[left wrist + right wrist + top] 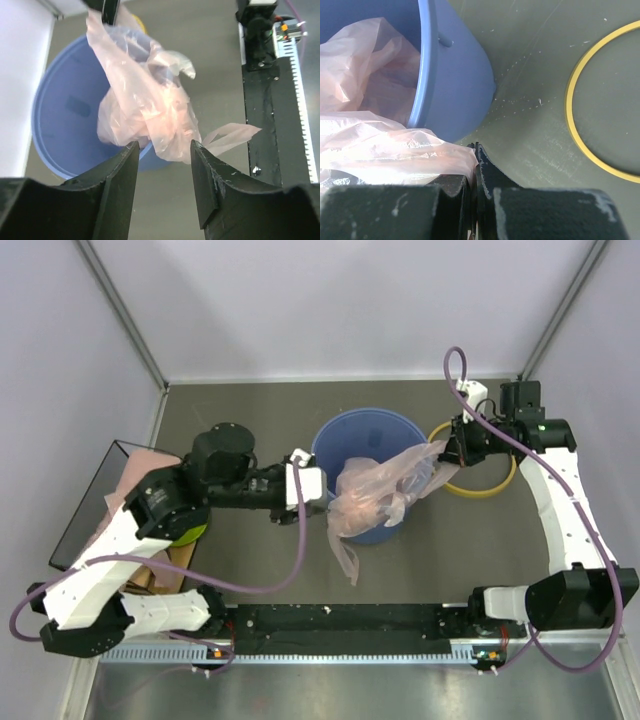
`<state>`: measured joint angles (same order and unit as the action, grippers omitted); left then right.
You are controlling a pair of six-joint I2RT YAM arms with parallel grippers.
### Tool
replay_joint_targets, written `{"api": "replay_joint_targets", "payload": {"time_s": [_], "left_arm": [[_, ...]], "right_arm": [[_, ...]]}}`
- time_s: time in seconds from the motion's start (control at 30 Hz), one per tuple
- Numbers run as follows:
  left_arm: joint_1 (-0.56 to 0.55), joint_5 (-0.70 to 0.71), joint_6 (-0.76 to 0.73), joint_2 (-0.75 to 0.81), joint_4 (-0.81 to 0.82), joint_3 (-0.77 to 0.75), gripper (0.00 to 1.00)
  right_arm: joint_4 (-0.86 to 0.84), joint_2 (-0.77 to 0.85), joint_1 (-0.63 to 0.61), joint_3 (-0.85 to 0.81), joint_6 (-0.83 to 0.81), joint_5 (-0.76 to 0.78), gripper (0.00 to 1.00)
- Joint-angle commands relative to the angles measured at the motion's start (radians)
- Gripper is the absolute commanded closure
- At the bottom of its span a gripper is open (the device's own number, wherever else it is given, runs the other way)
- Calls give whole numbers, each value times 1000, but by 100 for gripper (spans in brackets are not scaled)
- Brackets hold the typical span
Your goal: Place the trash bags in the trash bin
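Two hands: left hand (pixel 162 150) parted, empty, beside the trash bin (pixel 330 440) — right hand (pixel 474 150) pinched tight on an edge of the trash bag (pixel 375 495)
trash bag: draped over the rim — part inside, a tail hanging outside
trash bin: upright, mid-counter (pixel 420 560)
yellow ring (pixel 568 102): flat, just right of the bin

Lab robot cell: white walls (pixel 350 300), aluminium framing (pixel 122 315).

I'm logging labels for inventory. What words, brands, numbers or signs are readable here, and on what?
No text can be read.
trash bag: any print is lost in the crumpled plastic.
trash bin and yellow ring: no lettering visible.
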<state>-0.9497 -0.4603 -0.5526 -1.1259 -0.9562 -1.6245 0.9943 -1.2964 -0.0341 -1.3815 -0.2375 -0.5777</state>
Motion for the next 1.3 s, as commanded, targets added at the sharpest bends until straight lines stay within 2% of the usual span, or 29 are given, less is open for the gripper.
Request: {"api": "replay_joint_targets", "payload": {"time_s": [0.0,0.1,0.17,0.27,0.5,0.73,0.97,1.07,1.1,1.2,1.23,1.27], "left_arm": [[0,195,157,26,245,187,51],[-15,290,181,129,411,371,58],[-30,266,159,204,499,496,56],[-96,287,111,268,619,624,48],[-230,439,51,272,741,722,46],[-274,557,-46,242,869,784,50],[-313,663,-96,224,899,815,51],[-316,672,-112,225,901,821,62],[-314,680,-115,230,901,821,73],[-314,701,-121,253,887,807,86],[-313,712,-116,256,872,792,99],[-313,724,-116,256,857,778,100]], "right_arm": [[-43,43,13,-7,18,-17,100],[-46,42,14,-7,24,-19,100],[-51,39,13,-7,27,-21,100],[-49,36,13,-13,30,-17,100],[-49,35,13,-21,40,-14,100],[-48,34,14,-16,47,-17,100],[-46,36,13,-19,49,-17,100],[-46,36,13,-21,41,-17,100],[-45,36,13,-22,41,-14,100],[-45,36,13,-24,35,-11,100],[-45,36,13,-25,32,-10,100],[-45,36,14,-25,32,-10,100]]}}
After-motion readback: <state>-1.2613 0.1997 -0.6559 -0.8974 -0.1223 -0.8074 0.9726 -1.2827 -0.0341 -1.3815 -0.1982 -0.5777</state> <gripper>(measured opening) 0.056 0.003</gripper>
